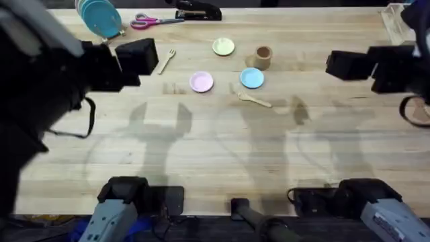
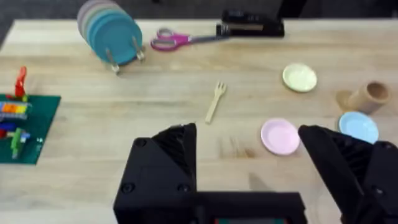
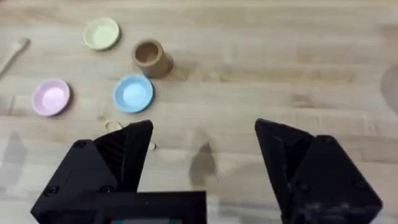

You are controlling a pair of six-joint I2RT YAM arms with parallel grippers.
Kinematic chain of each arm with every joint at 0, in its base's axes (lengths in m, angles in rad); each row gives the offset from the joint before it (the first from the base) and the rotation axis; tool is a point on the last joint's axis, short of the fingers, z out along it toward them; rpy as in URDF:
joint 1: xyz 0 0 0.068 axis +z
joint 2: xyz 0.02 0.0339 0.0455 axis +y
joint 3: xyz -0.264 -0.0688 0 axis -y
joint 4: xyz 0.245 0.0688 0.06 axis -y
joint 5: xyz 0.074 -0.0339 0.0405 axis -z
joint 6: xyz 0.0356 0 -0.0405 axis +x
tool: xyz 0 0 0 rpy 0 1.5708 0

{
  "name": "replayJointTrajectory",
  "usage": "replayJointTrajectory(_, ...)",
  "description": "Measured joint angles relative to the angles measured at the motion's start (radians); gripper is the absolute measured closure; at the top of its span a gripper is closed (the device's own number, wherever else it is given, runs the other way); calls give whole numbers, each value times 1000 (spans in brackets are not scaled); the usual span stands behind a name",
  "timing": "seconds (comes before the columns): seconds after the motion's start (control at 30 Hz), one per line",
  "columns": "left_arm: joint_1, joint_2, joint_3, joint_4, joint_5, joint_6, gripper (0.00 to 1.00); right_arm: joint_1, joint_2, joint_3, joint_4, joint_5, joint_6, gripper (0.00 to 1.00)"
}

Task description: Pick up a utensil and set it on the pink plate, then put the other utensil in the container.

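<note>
The wooden fork [image 1: 166, 61] lies on the table left of the pink plate [image 1: 201, 82]. The wooden spoon [image 1: 254, 99] rests in front of the blue plate [image 1: 252, 78], and the brown container [image 1: 263, 57] stands behind that plate. My left gripper [image 1: 144, 55] hovers open just left of the fork [image 2: 215, 101], with the pink plate [image 2: 280, 136] beyond it. My right gripper [image 1: 336, 64] hangs open and empty well to the right of the container [image 3: 151, 57]. In the right wrist view the spoon [image 3: 112, 125] peeks out from behind a finger.
A yellow plate [image 1: 224, 46] sits left of the container. At the back left are a rack of plates [image 1: 101, 17], pink scissors [image 1: 151, 21] and a black stapler [image 1: 198, 10]. A green brick baseplate [image 2: 28, 127] lies at the far left.
</note>
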Motion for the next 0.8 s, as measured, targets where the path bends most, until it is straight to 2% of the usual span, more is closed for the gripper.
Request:
replayJointTrajectory(0.2,0,179,132,-120,2,2,7,4,171,136,-132,0,-1,3)
replayJointTrajectory(0.37,0,300,209,-171,20,26,7,16,260,179,-179,0,-27,3)
replayJointTrajectory(0.67,0,422,230,-171,25,40,8,107,293,183,-184,0,-169,4)
replayJointTrajectory(0.8,0,440,230,-167,26,41,8,116,293,183,-185,0,-203,3)
